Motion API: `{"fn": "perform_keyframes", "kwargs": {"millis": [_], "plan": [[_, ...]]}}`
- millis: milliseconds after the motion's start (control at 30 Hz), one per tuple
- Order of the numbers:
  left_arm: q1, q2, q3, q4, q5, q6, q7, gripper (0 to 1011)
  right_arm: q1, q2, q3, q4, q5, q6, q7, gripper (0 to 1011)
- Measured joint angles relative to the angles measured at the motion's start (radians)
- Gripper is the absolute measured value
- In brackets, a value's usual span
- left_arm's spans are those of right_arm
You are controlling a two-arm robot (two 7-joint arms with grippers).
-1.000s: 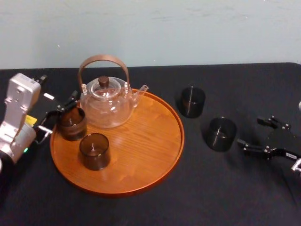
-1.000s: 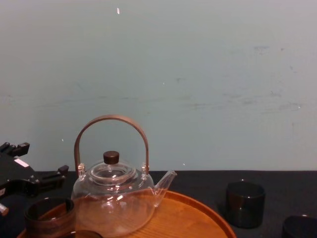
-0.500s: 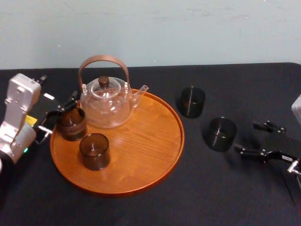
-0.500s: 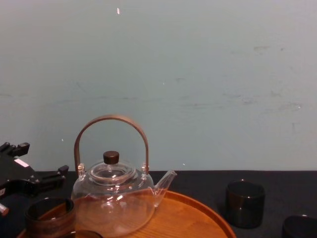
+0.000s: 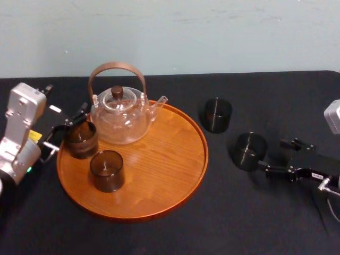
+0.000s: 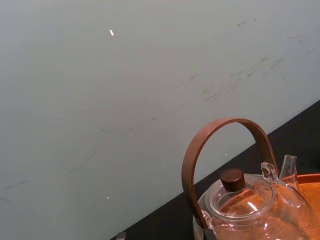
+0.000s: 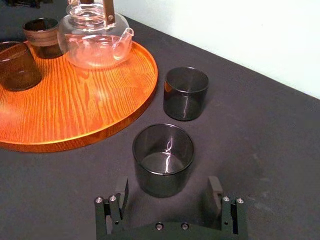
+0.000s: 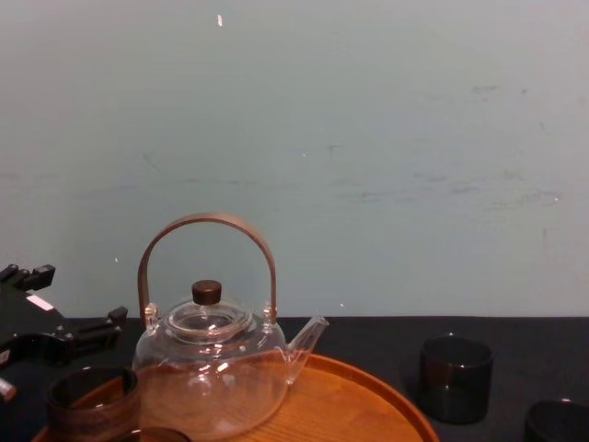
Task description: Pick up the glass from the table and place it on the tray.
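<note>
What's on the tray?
A glass teapot and two dark glasses stand on the tray; the open left gripper sits beside the rear one. The teapot is clear, so little is hidden. The open right gripper faces a third glass on the table.

Glass teapot point(image 6: 260, 212) — arched brown handle point(image 6: 222, 124), tray point(image 6: 312, 184), pale wall point(image 6: 100, 75)

- A pale blue-green wall point(image 8: 368, 138) rises straight behind the table.
- Faint grey scuff marks point(image 8: 442, 189) streak the wall, and a small bright speck point(image 8: 219, 19) sits high up.
- The table point(image 5: 255, 212) is matt black, evenly lit.
</note>
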Motion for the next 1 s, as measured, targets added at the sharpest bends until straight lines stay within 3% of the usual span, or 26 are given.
{"fn": "perform_keyframes", "kwargs": {"millis": [433, 1000], "plan": [[0.000, 0.000, 0.000, 0.000, 0.000, 0.000, 0.000, 1001, 0.059, -0.017, -0.043, 0.040, 0.011, 0.030, 0.002, 1002], [0.000, 0.000, 0.000, 0.000, 0.000, 0.000, 0.000, 1001, 0.138, -0.043, -0.108, 0.074, -0.024, 0.049, 0.006, 1002]]}}
